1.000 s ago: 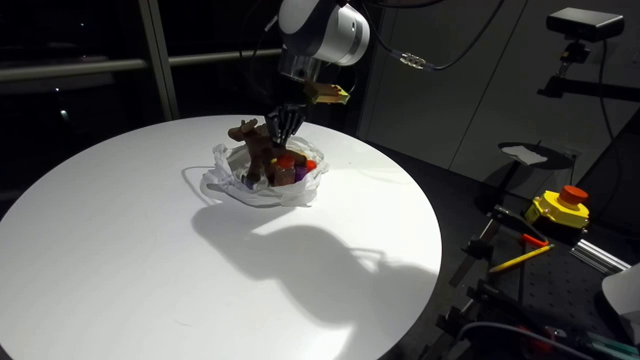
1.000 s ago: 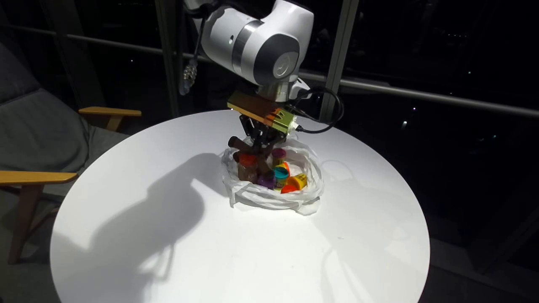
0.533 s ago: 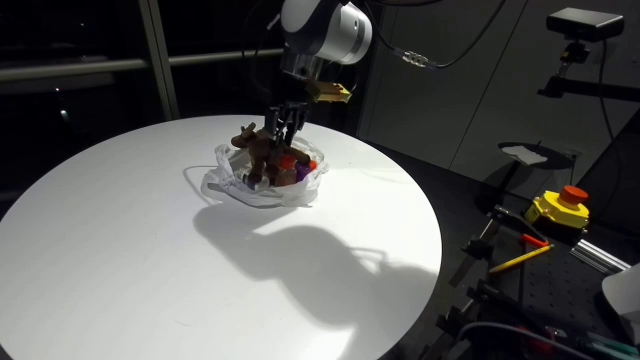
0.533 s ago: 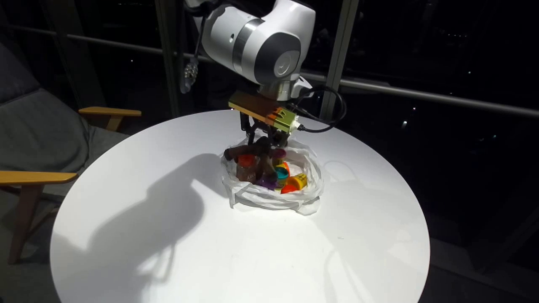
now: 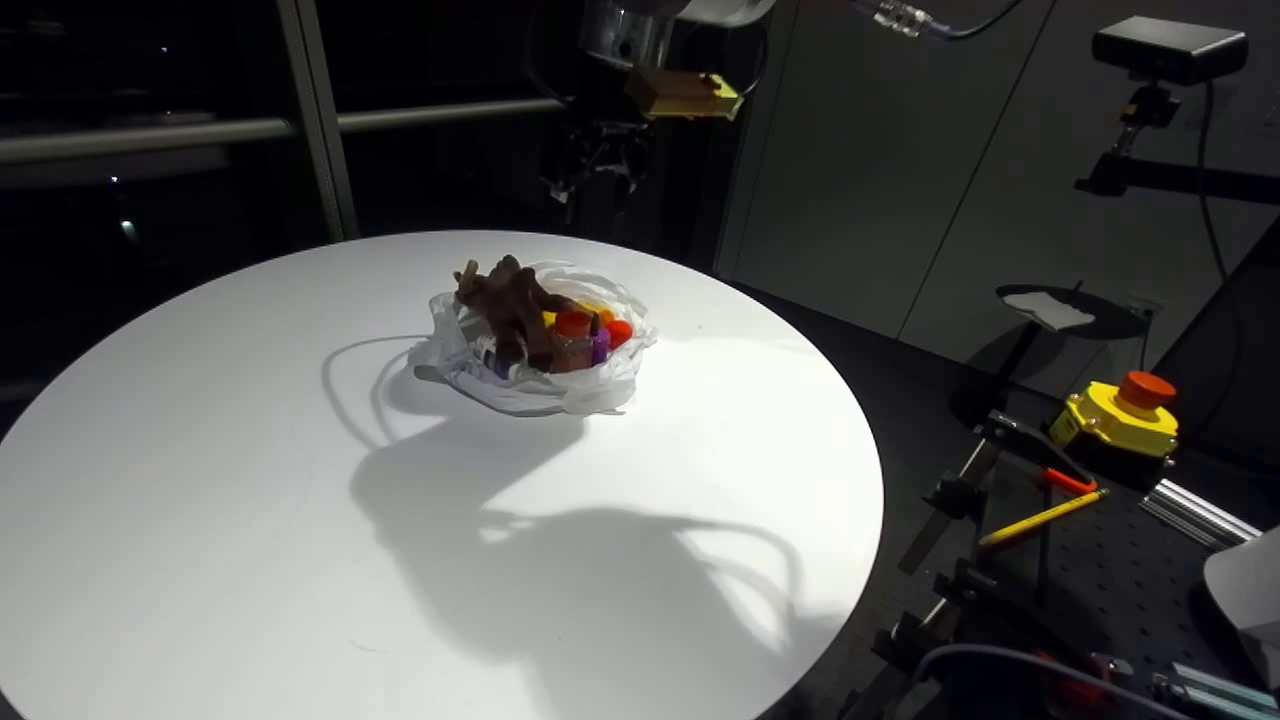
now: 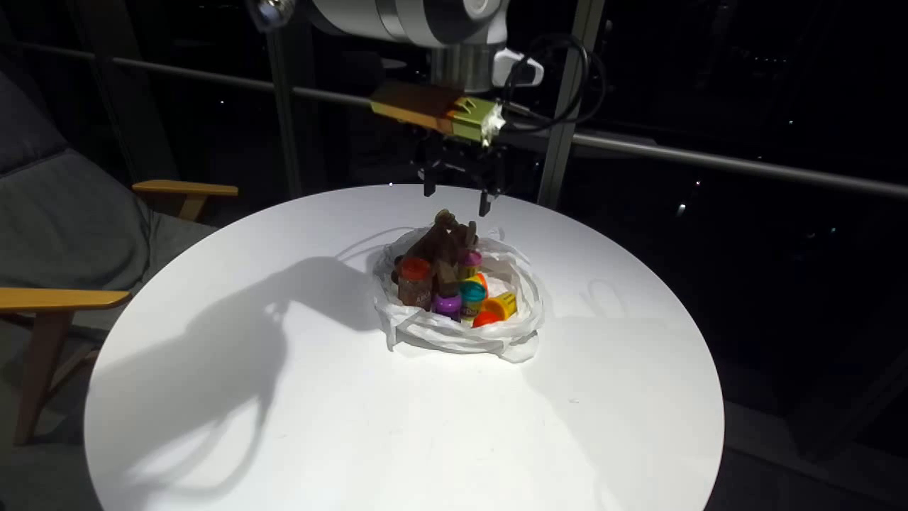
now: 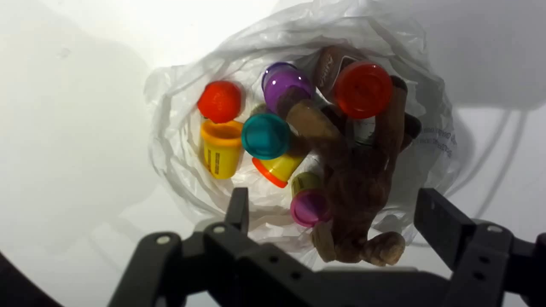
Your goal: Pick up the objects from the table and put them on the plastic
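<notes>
On the near part of the round white table (image 6: pixel 454 426), the shadow (image 6: pixel 234 333) of the white arm (image 6: pixel 418 21) spreads over the surface. Beyond it sits the plastic bag (image 6: pixel 461 341), translucent and wrinkled, its sides standing as an open ring. The objects in view are located inside this ring. Contents, front to back: a red round piece (image 6: pixel 487 319), just behind the near wall; a yellow cup (image 6: pixel 504 305) with an orange rim, lying on its side just beside it; a purple-lidded pot (image 6: pixel 447 305) and a teal-lidded pot (image 6: pixel 473 298), both lid up; a red-brown jar (image 6: pixel 415 287) with a red lid, upright; a second yellow cup (image 7: pixel 281 167), tilted and partly covered by the teal-lidded pot; a pink-lidded pot (image 6: pixel 469 264). The brown plush animal (image 6: pixel 441 247) lies across the rear of the bag, head above the rim, one leg extending over the purple-lidded pot. A blue-and-white item (image 5: pixel 499 364), mostly hidden, shows beside its legs in an exterior view. Higher up, well apart from the animal, hangs the gripper (image 6: pixel 457 198): jaws spread wide, nothing between the fingertips (image 7: pixel 239 207), no object held. An orange-and-yellow housing (image 6: pixel 433 112) is mounted above it, and the arm enters from overhead. Farthest back, a metal rail (image 6: pixel 709 160) crosses the dark window (image 6: pixel 745 85).
</notes>
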You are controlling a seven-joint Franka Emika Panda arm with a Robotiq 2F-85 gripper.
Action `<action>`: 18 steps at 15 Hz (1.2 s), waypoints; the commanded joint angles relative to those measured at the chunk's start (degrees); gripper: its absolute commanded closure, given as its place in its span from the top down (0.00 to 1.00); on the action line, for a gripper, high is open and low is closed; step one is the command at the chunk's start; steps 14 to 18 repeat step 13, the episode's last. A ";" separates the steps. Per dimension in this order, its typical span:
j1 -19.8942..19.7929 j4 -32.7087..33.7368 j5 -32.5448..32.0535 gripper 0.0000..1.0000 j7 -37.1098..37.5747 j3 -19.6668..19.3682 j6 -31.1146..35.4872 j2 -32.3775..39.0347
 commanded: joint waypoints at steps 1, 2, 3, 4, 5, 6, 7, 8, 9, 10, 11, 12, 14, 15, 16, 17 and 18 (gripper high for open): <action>5.38 -9.21 -5.15 1.00 8.45 -2.95 -7.33 -12.45; 5.36 -10.55 -4.88 1.00 7.81 -1.74 -10.88 -15.13; 5.36 -12.11 -4.28 1.00 6.61 -0.50 -14.03 -17.88; 5.67 -13.64 -4.00 1.00 5.96 0.38 -16.98 -20.62; 6.16 -15.39 -4.14 1.00 6.05 1.17 -19.81 -23.40; 6.30 -16.99 -3.43 1.00 5.46 2.26 -22.13 -26.20; 6.58 -18.91 -3.01 1.00 5.18 3.25 -23.95 -29.03; 6.80 -20.93 -2.22 1.00 5.00 4.28 -25.31 -31.91; 5.93 -15.13 -3.49 1.00 6.03 3.67 -23.74 -24.81; 6.08 -16.35 -3.44 1.00 6.13 4.27 -24.30 -26.68; 6.12 -16.57 -3.43 1.00 6.13 4.40 -24.30 -27.09; 6.07 -16.56 -3.44 1.00 6.13 4.32 -24.26 -26.82; 5.93 -16.38 -3.44 1.00 6.12 4.16 -24.18 -26.08; 5.93 -16.38 -3.44 1.00 6.12 4.16 -24.18 -26.08; 5.93 -16.38 -3.44 1.00 6.12 4.16 -24.18 -26.08; 5.93 -16.38 -3.44 1.00 6.12 4.16 -24.18 -26.08; 5.93 -16.38 -3.44 1.00 6.12 4.16 -24.18 -26.08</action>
